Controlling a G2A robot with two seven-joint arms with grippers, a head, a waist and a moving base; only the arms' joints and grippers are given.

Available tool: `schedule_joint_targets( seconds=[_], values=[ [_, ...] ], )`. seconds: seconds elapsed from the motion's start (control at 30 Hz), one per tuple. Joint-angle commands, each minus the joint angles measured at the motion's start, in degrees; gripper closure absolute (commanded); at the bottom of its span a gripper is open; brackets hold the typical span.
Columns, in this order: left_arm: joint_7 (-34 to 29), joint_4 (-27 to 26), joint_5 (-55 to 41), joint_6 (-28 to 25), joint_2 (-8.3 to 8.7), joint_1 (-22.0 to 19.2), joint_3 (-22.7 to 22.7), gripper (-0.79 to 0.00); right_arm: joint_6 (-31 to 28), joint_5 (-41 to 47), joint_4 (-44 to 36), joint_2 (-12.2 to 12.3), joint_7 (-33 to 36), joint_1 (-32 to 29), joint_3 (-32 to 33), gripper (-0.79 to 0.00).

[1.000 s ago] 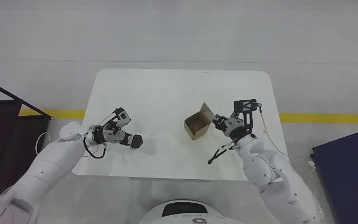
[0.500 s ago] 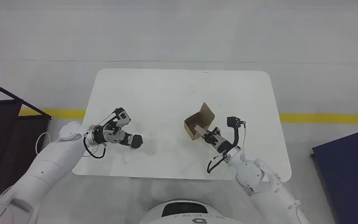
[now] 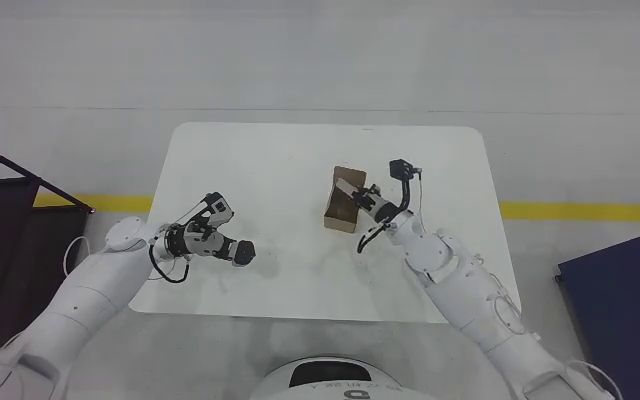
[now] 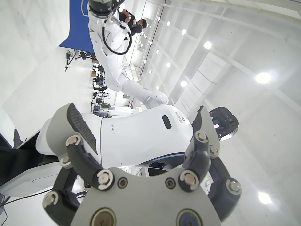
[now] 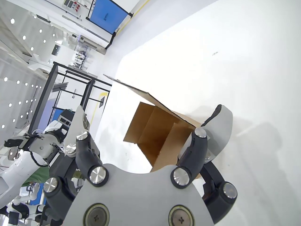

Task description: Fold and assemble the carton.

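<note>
Right tool [image 5: 150,111], spread wide, is shoving the carton [image 3: 340,208] further up the counter [image 3: 280,180] and swinging it round. Folding's barely starting, and the left tool [image 4: 136,110] is idling wide too.

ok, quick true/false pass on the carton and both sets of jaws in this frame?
1. The carton sits on the white table, open, its brown inside showing. True.
2. The right jaws are shut on a flap. False: they are open, close to the carton.
3. The left jaws are open and empty. True.
4. The left jaws touch the carton. False: they are well apart from it, toward the table's other side.
5. Two cartons are on the table. False: only one.
</note>
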Motion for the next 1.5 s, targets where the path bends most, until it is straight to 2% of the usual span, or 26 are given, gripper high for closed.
schedule_joint_targets(
  seconds=[0.0,0.1,0.27,0.33,0.7,0.8,0.9,1.03,1.17,1.27,1.37,1.47],
  values=[
    [0.0,0.0,0.0,0.0,0.0,0.0,0.0,-0.785,-0.9,-0.9,-0.6,0.1,0.2,-0.2,0.5,-0.785],
    [0.0,0.0,0.0,0.0,0.0,0.0,0.0,-0.785,-3.0,-3.5,-3.7,1.2,0.8,-3.3,3.9,-0.785],
    [0.0,0.0,0.0,0.0,0.0,0.0,0.0,-0.785,-7.9,-7.5,-16.1,4.4,3.9,-14.9,15.0,-0.785],
    [0.0,0.0,0.0,0.0,0.0,0.0,0.0,-0.785,-8.3,-16.4,-22.4,5.8,6.4,-19.4,19.6,-0.785],
    [0.0,0.0,0.0,0.0,0.0,0.0,0.0,-0.785,-8.3,-16.4,-22.4,5.8,6.4,-19.4,19.6,-0.785],
    [0.0,0.0,0.0,0.0,0.0,0.0,0.0,-0.785,-10.4,-10.8,-18.6,5.6,9.8,-18.6,18.6,-0.785],
    [0.0,0.0,0.0,0.0,0.0,0.0,0.0,-0.785,-9.0,-2.7,-11.0,5.2,13.7,-14.7,18.3,-0.785],
    [0.0,0.0,0.0,0.0,0.0,0.0,0.0,-0.785,-10.2,0.5,-4.8,4.7,16.1,-11.7,16.3,-0.785],
    [0.0,0.0,0.0,0.0,0.0,0.0,0.0,-0.785,-10.6,2.3,-1.9,4.4,18.0,-10.3,14.9,-0.785],
    [0.0,0.0,0.0,0.0,0.0,0.0,0.0,-0.785,-10.4,3.5,0.0,4.1,18.8,-9.2,14.0,-0.708],
    [0.0,0.0,0.0,0.0,0.0,0.0,0.0,-0.785,-11.0,5.0,1.8,3.7,19.2,-8.1,12.9,-0.686],
    [0.0,0.0,0.0,0.0,0.0,0.0,0.0,-0.785,-11.5,5.8,3.2,3.4,19.7,-7.1,11.8,-0.631]
  ],
)
